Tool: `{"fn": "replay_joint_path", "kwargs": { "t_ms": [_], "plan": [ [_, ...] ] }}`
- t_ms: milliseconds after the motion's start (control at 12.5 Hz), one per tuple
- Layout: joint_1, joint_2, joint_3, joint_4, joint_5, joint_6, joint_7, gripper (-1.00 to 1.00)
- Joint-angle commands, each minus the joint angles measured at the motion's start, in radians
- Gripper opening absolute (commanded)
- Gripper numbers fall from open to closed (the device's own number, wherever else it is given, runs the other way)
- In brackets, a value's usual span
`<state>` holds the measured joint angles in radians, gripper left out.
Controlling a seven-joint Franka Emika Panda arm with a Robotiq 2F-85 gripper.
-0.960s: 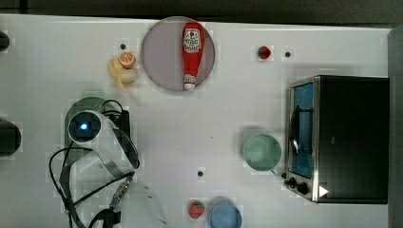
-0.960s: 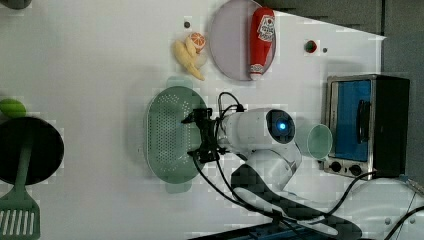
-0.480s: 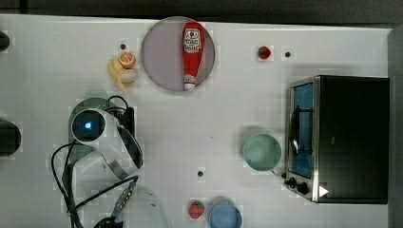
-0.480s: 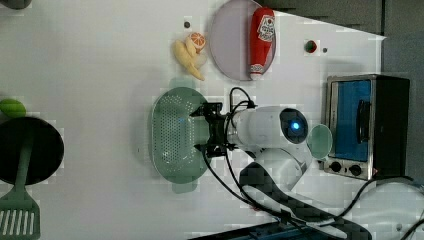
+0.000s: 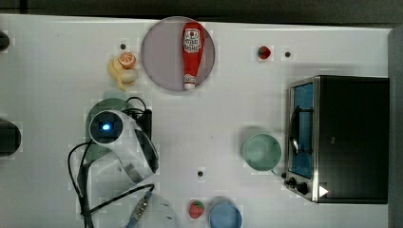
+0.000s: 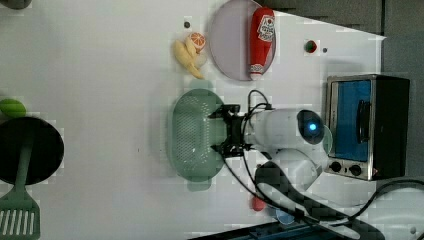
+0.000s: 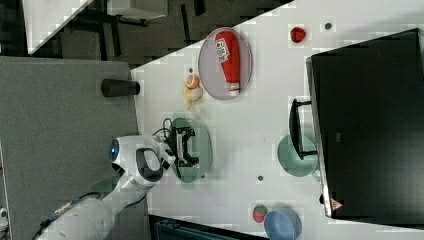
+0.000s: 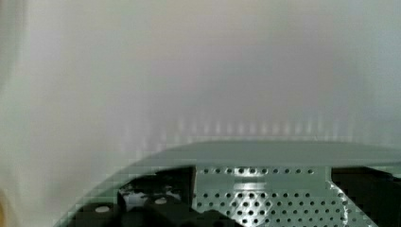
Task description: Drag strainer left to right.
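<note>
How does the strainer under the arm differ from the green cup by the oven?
The strainer is oblong and dotted with holes; the green cup is round and smooth. The strainer is clearly larger. The open hand sits at the strainer's rim; the cup stands alone. Both are pale green.

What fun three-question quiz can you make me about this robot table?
1. True or false: the gripper is open over the strainer.
2. What lies on the purple plate? A) banana B) ketchup bottle C) strawberry
3. What colour is the cup beside the strawberry at the top view's bottom edge?

Key: 1 true; 2 B; 3 blue.
</note>
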<state>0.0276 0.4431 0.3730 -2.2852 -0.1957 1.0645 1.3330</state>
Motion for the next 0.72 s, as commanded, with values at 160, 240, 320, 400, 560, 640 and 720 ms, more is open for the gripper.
{"fn": "replay_joint_path", "kwargs": {
  "t_ms": [160,240,320,400,560,640,720],
  "plan": [
    [-0.058,-0.027,-0.04,-0.033,-0.01,0.001,-0.095,1.0],
    [-0.065,-0.034,-0.053,-0.04,-0.01,0.001,-0.116,1.0],
    [-0.069,-0.042,-0.068,-0.047,-0.01,0.0,-0.143,1.0],
    [-0.072,-0.049,-0.085,-0.054,-0.01,0.001,-0.169,1.0],
    [-0.077,-0.063,-0.122,-0.064,-0.01,0.001,-0.21,1.0],
    [-0.079,-0.068,-0.141,-0.066,-0.01,0.001,-0.227,1.0],
    [-0.079,-0.071,-0.16,-0.066,-0.01,0.001,-0.236,1.0]
  ]
}}
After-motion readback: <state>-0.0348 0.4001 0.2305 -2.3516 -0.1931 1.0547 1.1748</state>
